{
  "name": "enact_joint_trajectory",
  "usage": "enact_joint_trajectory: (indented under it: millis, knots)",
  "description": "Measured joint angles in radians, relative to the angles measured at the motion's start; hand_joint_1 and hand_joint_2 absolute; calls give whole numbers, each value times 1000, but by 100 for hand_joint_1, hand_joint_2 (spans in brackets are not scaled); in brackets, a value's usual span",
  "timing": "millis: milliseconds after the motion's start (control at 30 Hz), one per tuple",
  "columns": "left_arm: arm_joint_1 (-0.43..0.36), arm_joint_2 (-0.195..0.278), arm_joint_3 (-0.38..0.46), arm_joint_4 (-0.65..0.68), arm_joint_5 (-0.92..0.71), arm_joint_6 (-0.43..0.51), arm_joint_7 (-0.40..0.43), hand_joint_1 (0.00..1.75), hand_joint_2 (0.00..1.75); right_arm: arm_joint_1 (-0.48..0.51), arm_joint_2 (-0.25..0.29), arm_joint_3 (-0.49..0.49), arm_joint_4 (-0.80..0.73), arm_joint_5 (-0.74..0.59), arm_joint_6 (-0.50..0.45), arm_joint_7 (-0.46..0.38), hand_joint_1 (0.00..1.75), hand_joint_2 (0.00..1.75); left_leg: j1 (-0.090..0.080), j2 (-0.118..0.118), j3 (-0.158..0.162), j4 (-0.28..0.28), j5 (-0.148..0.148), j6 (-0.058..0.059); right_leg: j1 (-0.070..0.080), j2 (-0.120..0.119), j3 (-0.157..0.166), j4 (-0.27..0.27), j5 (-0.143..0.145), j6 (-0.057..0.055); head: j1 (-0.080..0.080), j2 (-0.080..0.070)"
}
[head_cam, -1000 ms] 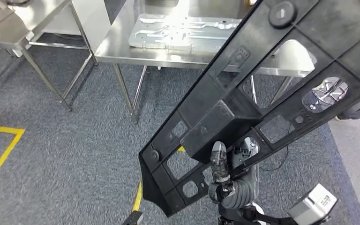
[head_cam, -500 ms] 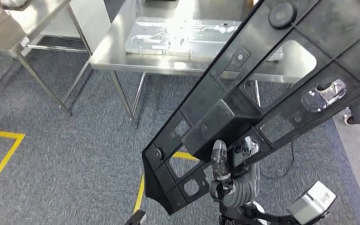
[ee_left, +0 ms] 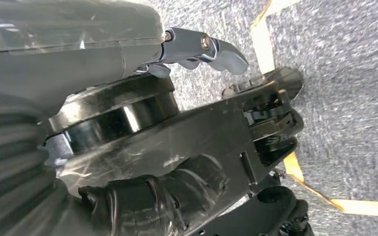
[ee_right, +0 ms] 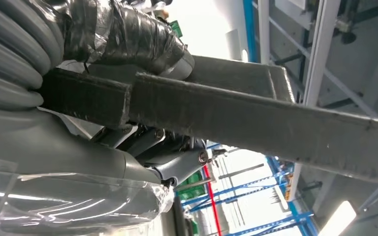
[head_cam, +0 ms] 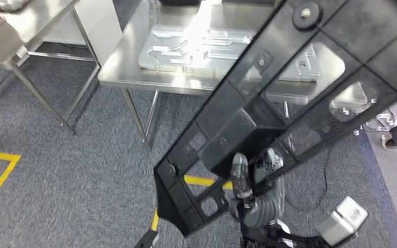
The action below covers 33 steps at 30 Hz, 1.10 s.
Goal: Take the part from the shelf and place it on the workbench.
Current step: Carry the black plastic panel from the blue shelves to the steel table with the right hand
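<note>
The part (head_cam: 289,98) runs out of the head view at the top and right edges, so its far end cannot be seen. It covers the right edge of the tabletop (head_cam: 129,67) and much of the metal plate (head_cam: 186,46) lying there. The right hand (head_cam: 245,181) is partly hidden behind the part. In the left wrist view, the left hand's fingers are clearly visible, slightly curled.
</note>
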Motion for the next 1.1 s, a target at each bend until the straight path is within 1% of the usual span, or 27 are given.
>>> enact_joint_trajectory:
  millis: [100,133,167,200,267,300,333,400,433,467,500,533,567,600,633,667,700,733,767,800,833,867,933,967,1000,1033,1100]
  knots:
    - [1,0,0,0,0,0,1,0,175,0,0,0,2,0,0,0,175,175,-2,0,26,-1,-25,9,-1,-1,-121,155,-60,6,4,0]
    - [2,0,0,0,0,0,1,0,175,0,0,0,4,0,0,0,175,175,-2,-1,38,-1,-35,9,-1,-1,-154,173,-74,8,4,0]
    - [3,0,0,0,0,0,1,0,175,0,0,0,6,0,-1,0,175,175,-2,-3,51,-1,-47,8,-2,-1,-172,162,-72,9,4,0]
    - [3,0,0,0,0,0,1,0,175,0,0,0,7,0,-1,0,175,175,-2,-5,68,-1,-60,6,-2,-1,-176,123,-45,9,4,0]
    - [5,-1,0,0,0,-1,3,0,175,0,-1,0,9,-1,-1,0,175,175,-2,-7,98,-2,-88,0,1,-1,-168,15,64,2,3,0]
    - [4,-1,0,0,0,-1,3,0,175,0,-1,0,11,-1,-1,0,175,175,-3,-8,109,-2,-100,-5,3,-2,-163,-22,105,-4,2,0]
    - [4,-1,-1,0,0,-2,4,0,175,0,-1,0,12,-2,-1,1,175,175,-3,-9,116,-4,-108,-10,6,-1,-160,-41,133,-11,1,0]
    - [2,-2,-1,0,0,-2,5,0,175,-2,-1,0,14,-3,-1,1,175,175,-3,-9,121,3,-107,-21,8,0,-149,-48,131,-23,1,0]
    - [2,-2,-1,0,0,-2,5,0,175,-3,0,0,14,-4,-1,1,175,175,-2,-8,112,23,-97,-27,7,1,-140,-56,132,-29,0,0]
    - [1,-2,-1,0,0,-2,4,0,175,-5,0,0,14,-4,-1,1,175,175,-2,-7,91,60,-83,-32,5,1,-127,-64,128,-34,0,0]
    - [0,-2,-2,0,0,-2,4,0,175,-6,1,0,14,-4,0,1,175,175,-1,-5,56,115,-74,-38,2,0,-112,-74,124,-38,-1,0]
    - [-1,-2,-2,0,-1,-2,3,0,175,-7,1,0,14,-4,0,1,175,175,2,-3,13,175,-78,-43,1,-1,-97,-82,117,-41,-1,0]
    - [-2,-2,-3,0,-1,-2,3,0,175,-8,1,0,14,-4,0,1,175,175,4,-1,-31,229,-97,-47,-1,-2,-82,-88,108,-44,-1,0]
    - [-3,-2,-4,0,-1,-2,3,0,175,-8,1,0,14,-4,0,1,175,175,6,1,-70,266,-128,-51,-1,-2,-67,-91,99,-44,-1,0]
    - [-4,-2,-6,0,-1,-2,3,0,175,-8,1,0,14,-4,0,1,175,175,9,2,-98,279,-158,-53,-2,-1,-51,-92,87,-44,-2,0]
    - [-5,-2,-6,0,-1,-1,3,0,175,-8,1,0,14,-4,0,1,175,175,10,2,-114,267,-175,-55,-3,0,-34,-93,75,-43,-2,0]
    - [-5,-1,-7,0,-1,-1,4,0,175,-8,1,0,14,-4,0,1,175,175,11,3,-119,230,-166,-55,-3,2,-15,-93,61,-42,-2,0]
    - [-5,0,-7,0,-1,-1,4,0,175,-8,1,0,14,-4,0,1,175,175,11,3,-115,175,-124,-54,-4,3,3,-93,47,-40,-3,0]
    - [-3,0,-8,0,-1,-1,4,0,175,-9,1,0,15,-4,0,1,175,175,11,3,-112,112,-58,-52,-4,4,18,-92,33,-37,-3,0]
    - [-2,1,-8,0,-1,-1,4,0,175,-9,1,0,15,-5,0,1,175,175,9,4,-109,63,-3,-49,-3,6,29,-91,19,-31,-4,0]
    - [-2,1,-8,0,-1,-1,3,0,175,-10,1,0,16,-6,0,1,175,175,6,4,-105,32,40,-45,-1,7,36,-92,6,-25,-4,0]
    - [-2,1,-9,0,-1,0,3,0,175,-10,1,0,17,-6,0,1,175,175,5,3,-101,16,61,-40,0,8,45,-88,-1,-18,-3,0]
    - [-4,1,-10,0,0,0,3,0,175,-12,1,0,19,-8,0,2,175,175,4,1,-76,11,57,-28,1,8,57,-75,-4,-8,0,0]
    - [-4,1,-11,0,0,0,3,0,175,-13,1,0,20,-8,0,2,175,175,4,0,-63,7,53,-21,0,7,56,-53,-3,-4,1,0]
    - [-4,1,-11,0,0,0,4,0,175,-14,1,0,20,-9,0,2,175,175,4,0,-49,5,46,-15,-1,6,40,-19,-7,-2,4,0]
    - [-3,1,-11,0,0,0,4,0,175,-15,1,0,21,-9,0,2,175,175,3,0,-39,3,39,-8,-2,5,10,32,-19,0,5,0]
    - [-2,1,-11,0,0,0,4,0,175,-14,1,0,22,-9,0,2,175,175,1,-1,-21,3,21,-1,-1,4,-73,137,-70,3,7,0]
